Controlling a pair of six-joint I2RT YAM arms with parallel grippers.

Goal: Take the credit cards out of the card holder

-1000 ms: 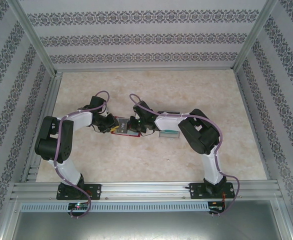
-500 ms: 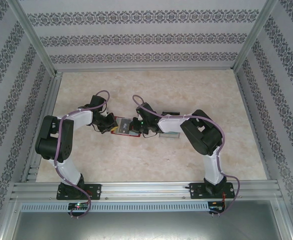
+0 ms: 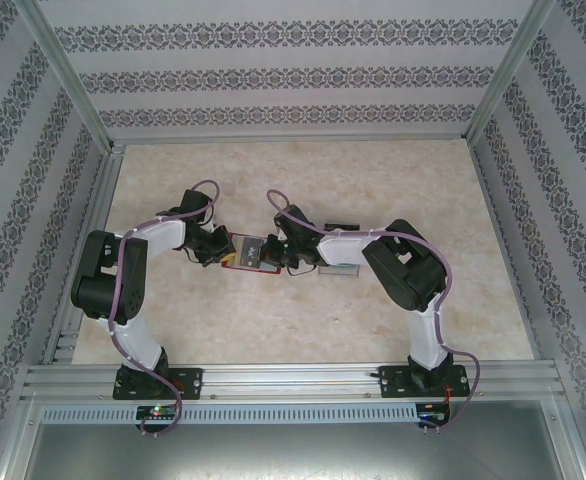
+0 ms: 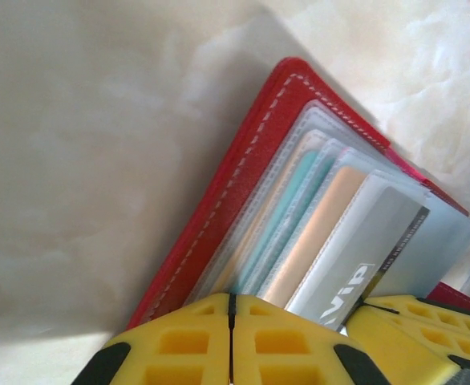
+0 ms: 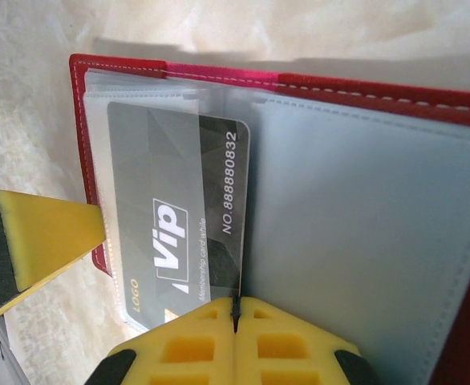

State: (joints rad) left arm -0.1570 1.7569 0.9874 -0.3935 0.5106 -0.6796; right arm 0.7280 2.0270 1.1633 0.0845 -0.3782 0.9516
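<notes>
Top external, card holder point(image 3: 245, 250) open, lengthwise left-right

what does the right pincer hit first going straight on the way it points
The grey vip card, its edge seemingly at the tips of the right pincer, in the card holder.

The grey-black card point(image 5: 179, 216), sitting in a see-through pocket of the red card holder point(image 5: 123, 66), is showing "Vip" in large white letters. "NO.888880832" is running along its edge, beside "LOGO" in gold and small script beginning "Membership card".
</notes>
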